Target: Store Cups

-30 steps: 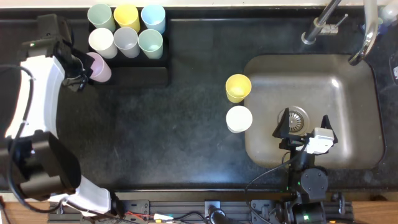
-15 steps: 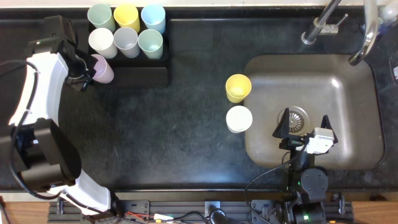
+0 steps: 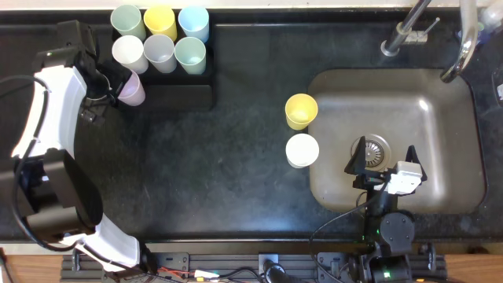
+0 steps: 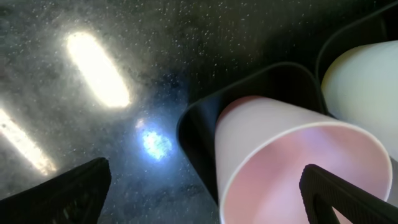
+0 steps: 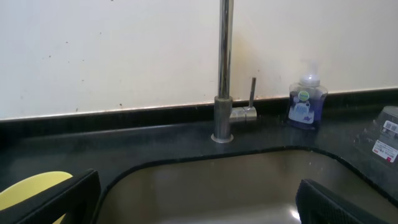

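The pink cup (image 4: 292, 162) sits tilted in the near-left compartment of the black rack (image 3: 181, 96), its open mouth turned up toward the wrist camera and its rim close beside the rack's white cup (image 3: 128, 52). The left gripper (image 4: 202, 193) hovers right over it with its fingers spread wide. One finger stands clear of the cup over the bare worktop (image 3: 236, 181) and the other crosses the rim's edge, so the cup is not clamped. The left arm (image 3: 47, 118) reaches up along the worktop's left edge, its wrist bent in toward the rack. The rack stands at the worktop's back left corner and also holds a green cup (image 3: 126, 19), a yellow cup (image 3: 159, 20) and a blue cup (image 3: 193, 20) along the back, with a grey cup (image 3: 159, 50) and a mint cup (image 3: 190, 53) in front of them. Well apart, at the left rim of the sink (image 3: 440, 102), a loose yellow cup (image 3: 301, 110) and a loose white cup (image 3: 302, 149) stand upright side by side. The right gripper (image 3: 385, 157) hangs over the sink basin with its fingers apart, holding nothing, and faces the faucet (image 5: 222, 74) at the back edge. Beside the faucet stands a soap bottle (image 5: 307, 102) whose label is too small to read.
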Controlling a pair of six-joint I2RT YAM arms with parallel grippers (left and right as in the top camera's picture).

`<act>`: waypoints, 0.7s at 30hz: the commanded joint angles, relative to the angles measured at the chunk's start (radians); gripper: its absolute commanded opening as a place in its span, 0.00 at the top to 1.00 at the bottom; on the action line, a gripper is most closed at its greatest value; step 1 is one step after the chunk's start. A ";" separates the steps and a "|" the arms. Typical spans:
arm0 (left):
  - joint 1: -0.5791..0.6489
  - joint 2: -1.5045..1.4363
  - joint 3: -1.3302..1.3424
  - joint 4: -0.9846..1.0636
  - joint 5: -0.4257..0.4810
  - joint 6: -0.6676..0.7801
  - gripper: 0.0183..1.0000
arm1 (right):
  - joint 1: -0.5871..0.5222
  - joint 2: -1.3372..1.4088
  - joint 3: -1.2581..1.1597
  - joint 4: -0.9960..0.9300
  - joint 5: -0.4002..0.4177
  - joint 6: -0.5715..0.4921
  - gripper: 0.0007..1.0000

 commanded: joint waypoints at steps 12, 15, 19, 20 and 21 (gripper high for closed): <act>-0.707 -0.179 0.005 0.296 -0.180 0.142 0.00 | 0.003 -0.007 -0.013 0.005 0.005 0.000 0.00; -0.830 -0.103 0.046 0.302 -0.166 0.044 0.00 | 0.003 -0.007 -0.013 0.005 0.005 0.000 0.00; -0.891 -0.012 0.121 0.288 -0.071 0.031 0.00 | 0.003 -0.007 -0.013 0.005 0.005 0.000 0.00; -0.898 0.010 0.139 0.287 -0.052 0.032 0.00 | 0.003 -0.007 -0.013 0.006 0.005 0.000 0.00; -0.904 0.030 0.154 0.283 -0.034 0.032 0.00 | 0.003 -0.007 -0.013 0.005 0.005 0.000 0.00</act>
